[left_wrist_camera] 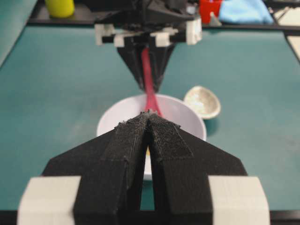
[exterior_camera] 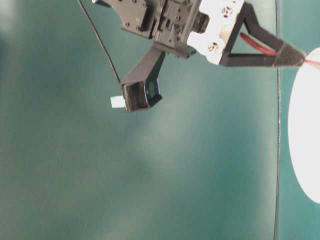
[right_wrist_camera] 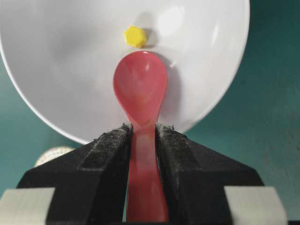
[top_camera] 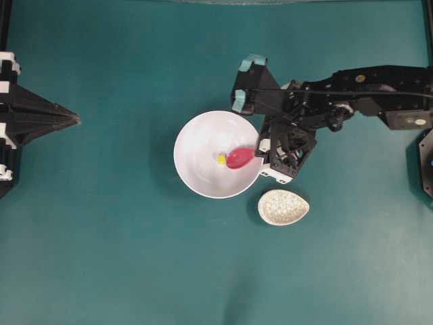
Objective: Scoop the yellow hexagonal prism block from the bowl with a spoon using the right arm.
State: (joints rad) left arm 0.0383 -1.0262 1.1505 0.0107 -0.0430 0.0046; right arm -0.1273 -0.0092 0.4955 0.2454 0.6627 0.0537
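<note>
The white bowl (top_camera: 196, 145) sits mid-table, and the tiny yellow hexagonal prism block (top_camera: 221, 160) lies on its floor. My right gripper (right_wrist_camera: 142, 127) is shut on the handle of the pink-red spoon (right_wrist_camera: 140, 84). The scoop hangs inside the bowl (right_wrist_camera: 61, 61), its tip just short of the block (right_wrist_camera: 135, 36). Nothing lies in the scoop. From the overhead view the right gripper (top_camera: 260, 150) sits at the bowl's right rim. My left gripper (top_camera: 76, 119) rests far left, shut and empty, its tips (left_wrist_camera: 148, 113) pointing at the bowl (left_wrist_camera: 115, 122).
A small speckled oval spoon rest (top_camera: 283, 206) lies just below and right of the bowl, close to the right gripper. Beyond the table's far edge, the left wrist view shows a yellow object (left_wrist_camera: 59, 7), a red one (left_wrist_camera: 208, 8) and a blue cloth (left_wrist_camera: 245, 11).
</note>
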